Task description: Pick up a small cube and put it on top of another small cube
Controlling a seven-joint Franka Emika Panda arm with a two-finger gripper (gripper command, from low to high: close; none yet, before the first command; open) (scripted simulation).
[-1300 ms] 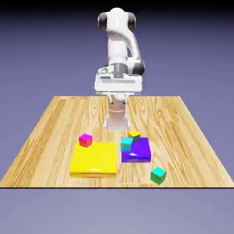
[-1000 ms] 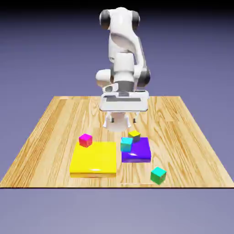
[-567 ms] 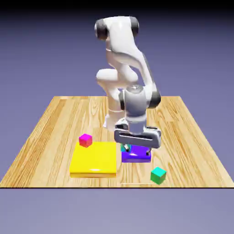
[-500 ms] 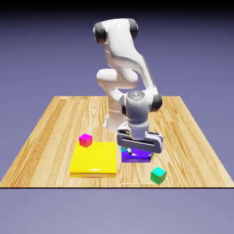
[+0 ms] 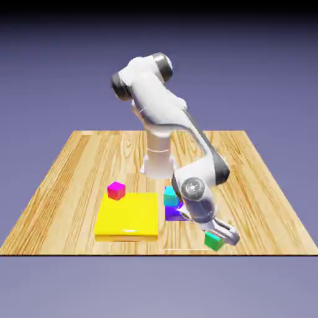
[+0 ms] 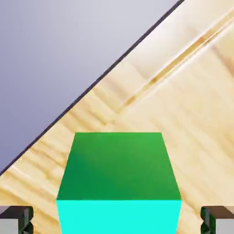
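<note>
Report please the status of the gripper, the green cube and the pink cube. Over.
Gripper open, one finger each side of green cube, gaps showing. Pink cube bare on top. Nothing seen between fingers and green cube.

Green cube in both views

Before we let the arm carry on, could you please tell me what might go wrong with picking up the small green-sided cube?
The grey two-finger gripper stands astride the small teal-and-green cube, with a gap on each side in the hand view; if it closes off-centre, one finger might push the cube first. The cube also sits near the front edge of the wooden table, so a hard nudge that way could perhaps send it off.
</note>
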